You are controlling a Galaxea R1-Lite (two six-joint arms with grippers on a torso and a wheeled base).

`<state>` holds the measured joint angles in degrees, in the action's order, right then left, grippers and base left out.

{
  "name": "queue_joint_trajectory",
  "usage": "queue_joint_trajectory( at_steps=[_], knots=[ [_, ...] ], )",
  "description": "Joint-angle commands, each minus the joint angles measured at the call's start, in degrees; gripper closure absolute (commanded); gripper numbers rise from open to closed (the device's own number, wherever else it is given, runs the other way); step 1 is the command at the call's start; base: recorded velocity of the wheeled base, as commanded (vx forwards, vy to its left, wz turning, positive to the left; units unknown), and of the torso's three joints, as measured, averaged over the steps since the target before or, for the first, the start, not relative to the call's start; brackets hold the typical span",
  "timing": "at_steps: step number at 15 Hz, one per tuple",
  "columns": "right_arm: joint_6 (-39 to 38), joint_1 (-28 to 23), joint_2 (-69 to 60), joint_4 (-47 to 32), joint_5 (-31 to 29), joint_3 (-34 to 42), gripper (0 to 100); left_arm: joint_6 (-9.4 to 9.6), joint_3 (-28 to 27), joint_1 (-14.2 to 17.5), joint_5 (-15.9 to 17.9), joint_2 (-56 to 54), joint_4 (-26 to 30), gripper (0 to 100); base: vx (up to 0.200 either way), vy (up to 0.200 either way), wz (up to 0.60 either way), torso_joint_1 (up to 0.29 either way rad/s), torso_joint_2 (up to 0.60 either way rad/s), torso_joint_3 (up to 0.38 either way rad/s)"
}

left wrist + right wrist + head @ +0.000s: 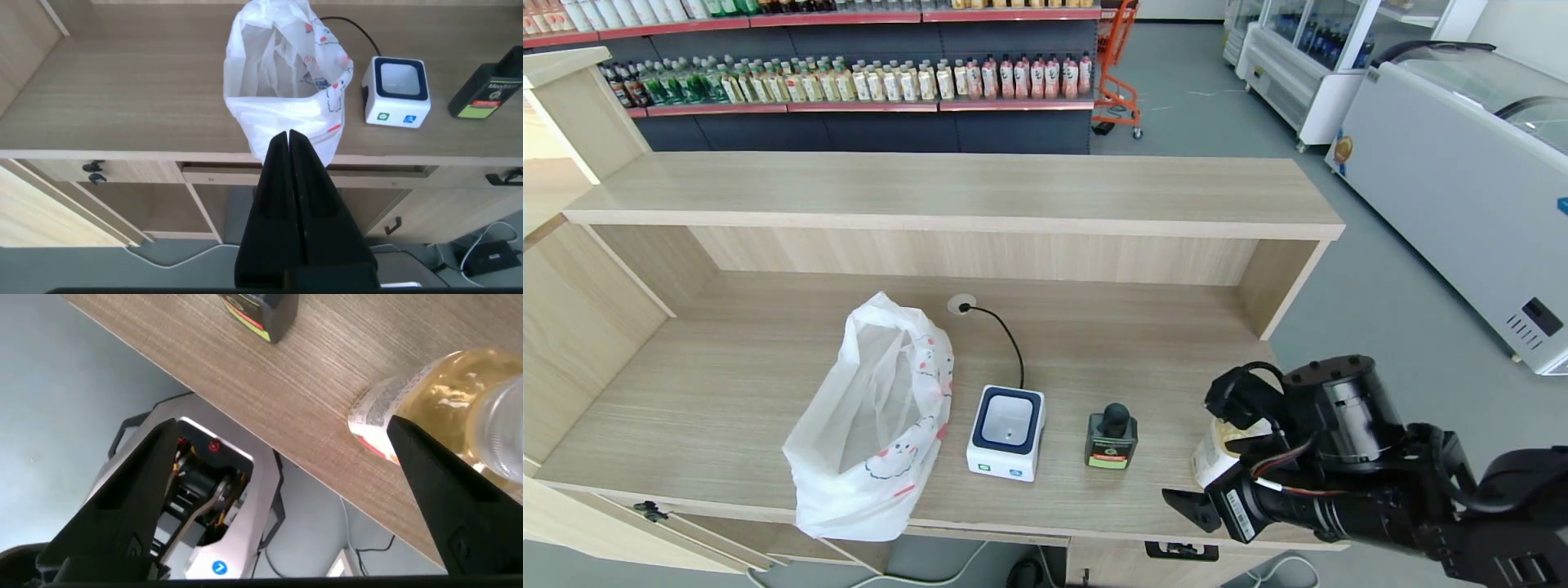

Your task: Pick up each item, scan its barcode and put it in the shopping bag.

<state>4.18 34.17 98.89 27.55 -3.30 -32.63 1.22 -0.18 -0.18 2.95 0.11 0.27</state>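
A white shopping bag (874, 425) (286, 82) stands open on the wooden counter (727, 384), left of the white barcode scanner (1006, 430) (395, 90). A dark bottle with a black cap (1111, 437) (490, 86) (261, 310) stands right of the scanner. At the counter's right front corner is a pale yellow bottle (1215, 456) (441, 400), partly hidden by my right arm. My right gripper (1201, 482) (282, 429) is open at the counter's edge, one finger (458, 506) right beside that bottle, gripping nothing. My left gripper (288, 143) is shut and empty, below the front edge in front of the bag.
A raised shelf (956, 192) runs along the counter's back, with side walls at both ends. The scanner's black cable (1009, 339) leads to a hole in the counter. Drawers (302, 171) sit under the front edge. Store shelves and freezers (1462, 163) stand beyond.
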Motion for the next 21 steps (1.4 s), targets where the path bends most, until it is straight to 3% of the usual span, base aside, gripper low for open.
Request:
queue_joint_trajectory(
  at_steps=[1,8,11,21],
  knots=[
    [0.1,0.2,6.2,3.2,0.1,0.1,0,0.01,0.0,0.0,0.0,0.0,0.0,100,0.0,0.0,0.0,0.0,0.0,0.0],
    [1.4,2.0,18.3,23.3,4.4,-0.3,0,0.01,0.0,0.0,0.0,0.0,0.0,100,0.0,0.0,0.0,0.0,0.0,0.0],
    [6.5,1.7,23.8,31.8,4.4,-0.2,0,0.01,0.0,0.0,0.0,0.0,0.0,100,0.0,0.0,0.0,0.0,0.0,0.0],
    [13.4,1.1,30.1,34.1,4.4,-9.8,0,0.01,0.0,0.0,0.0,0.0,0.0,100,0.0,0.0,0.0,0.0,0.0,0.0]
  ],
)
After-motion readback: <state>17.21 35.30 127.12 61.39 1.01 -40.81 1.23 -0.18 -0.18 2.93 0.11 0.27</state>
